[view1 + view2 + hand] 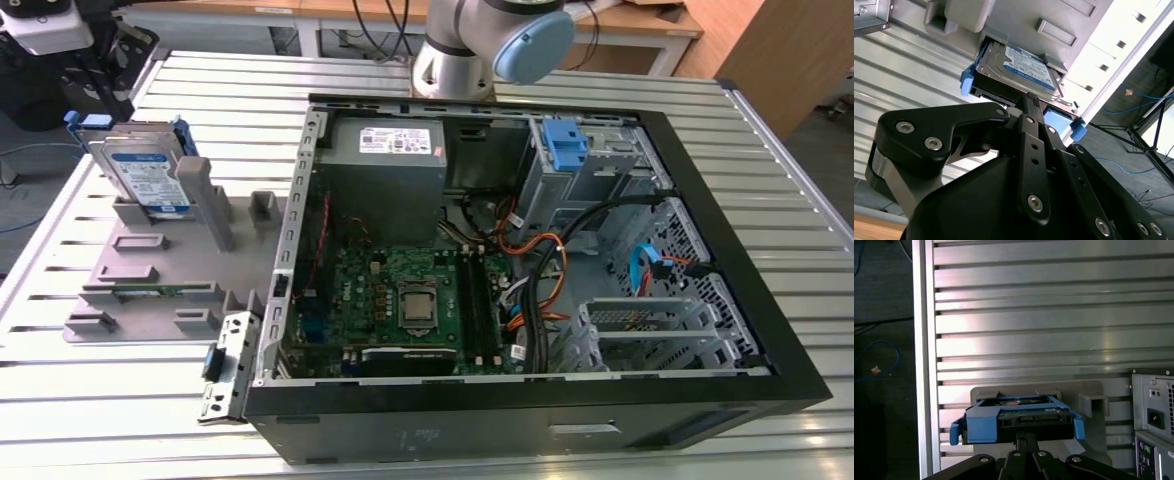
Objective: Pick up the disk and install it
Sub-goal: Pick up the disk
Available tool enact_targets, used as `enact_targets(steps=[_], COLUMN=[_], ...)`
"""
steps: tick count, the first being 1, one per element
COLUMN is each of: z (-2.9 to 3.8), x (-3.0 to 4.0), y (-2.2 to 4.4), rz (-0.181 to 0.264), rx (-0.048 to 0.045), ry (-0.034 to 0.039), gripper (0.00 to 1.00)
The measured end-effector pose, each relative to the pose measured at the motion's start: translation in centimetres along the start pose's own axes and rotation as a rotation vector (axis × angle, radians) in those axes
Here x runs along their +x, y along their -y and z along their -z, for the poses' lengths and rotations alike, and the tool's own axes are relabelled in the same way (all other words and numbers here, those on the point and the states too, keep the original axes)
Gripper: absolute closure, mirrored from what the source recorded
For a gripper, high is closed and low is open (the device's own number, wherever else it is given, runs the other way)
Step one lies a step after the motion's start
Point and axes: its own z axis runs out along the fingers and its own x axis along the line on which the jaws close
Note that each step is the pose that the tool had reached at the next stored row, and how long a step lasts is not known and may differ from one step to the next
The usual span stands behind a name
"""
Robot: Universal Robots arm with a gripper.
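- At the exterior view's left, the disk [144, 178] stands on edge in a slot of a grey holder [160, 270], its white-and-blue label facing the camera and its blue carrier framing it.
- The holder lies flat on a slatted metal table [80, 400], just beside an open computer case [534, 415] and apart from it.
- In both wrist views the gripper [1031, 97] [1024, 437] points at the disk [1019, 67] [1019, 417], its two black fingers drawn together, tip against tip, with nothing seen between them.
- The tips line up with the disk's near edge; whether they touch it cannot be told.
- In the middle of the exterior view, the case lies on its side with its panel off, baring a green motherboard [400, 290] and, beyond it, a grey power supply [387, 165] with a white sticker.
- Above the case, the arm [487, 45], silver with a pale blue joint cap, rises out of the picture.
- Toward the exterior view's right, a narrow blue bracket [566, 145] stands upright in a metal drive bay, and loose cables [541, 260] in orange, black and blue trail across the case floor.
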Motion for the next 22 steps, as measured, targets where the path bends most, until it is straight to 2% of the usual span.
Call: enact_targets(steps=[3, 12, 22], z=[0.0, 0.0, 0.0], x=[0.0, 0.0, 0.0], y=[0.0, 0.0, 0.0], rz=[0.035, 0.191, 0.199], rx=[0.0004, 0.0022, 0.0023], ry=[-0.0013, -0.007, -0.0073], gripper=[0.89, 0.89, 0.89])
